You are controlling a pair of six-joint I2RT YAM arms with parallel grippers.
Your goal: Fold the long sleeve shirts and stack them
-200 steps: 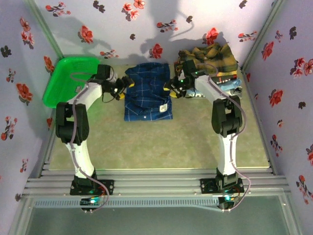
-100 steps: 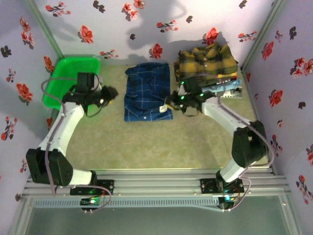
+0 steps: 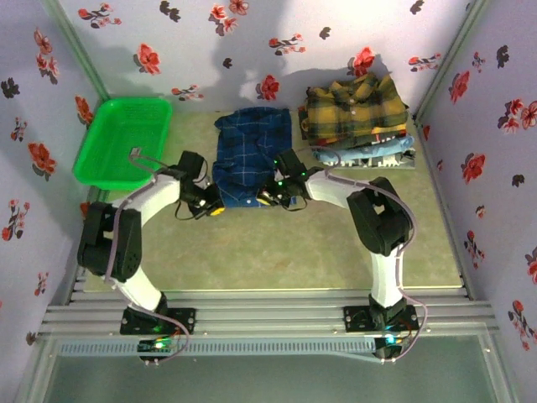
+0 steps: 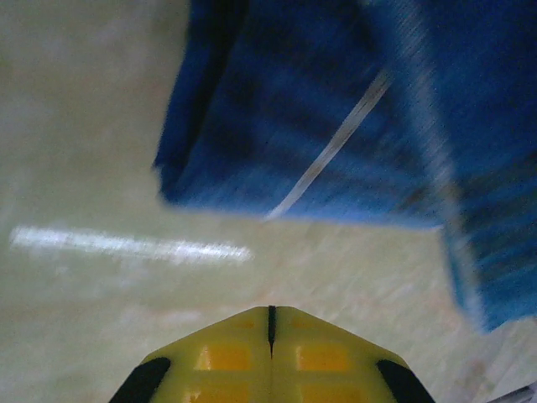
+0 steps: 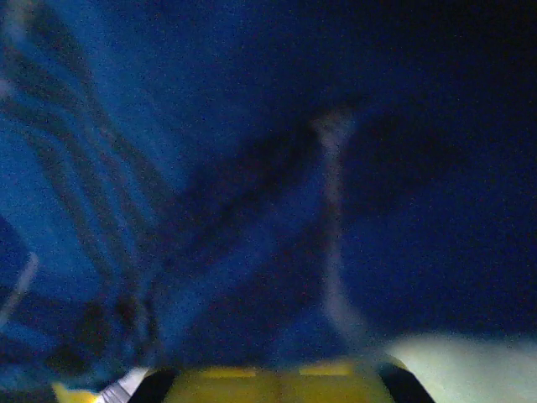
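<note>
Though both arms reach over the counter [image 3: 277, 243], the dark blue plaid shirt [image 3: 250, 155] lies flat just ahead of the left gripper [image 4: 270, 309], clenched on nothing. The right gripper [image 5: 281, 369], clenched too, sits at its near edge; it pinches cloth.

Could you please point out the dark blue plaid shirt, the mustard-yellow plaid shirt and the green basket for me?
dark blue plaid shirt [image 3: 252, 147]: top external view, middle of its folded body.
mustard-yellow plaid shirt [image 3: 357, 109]: top external view, its middle, below the collar.
green basket [image 3: 117, 134]: top external view, its bare floor.
</note>
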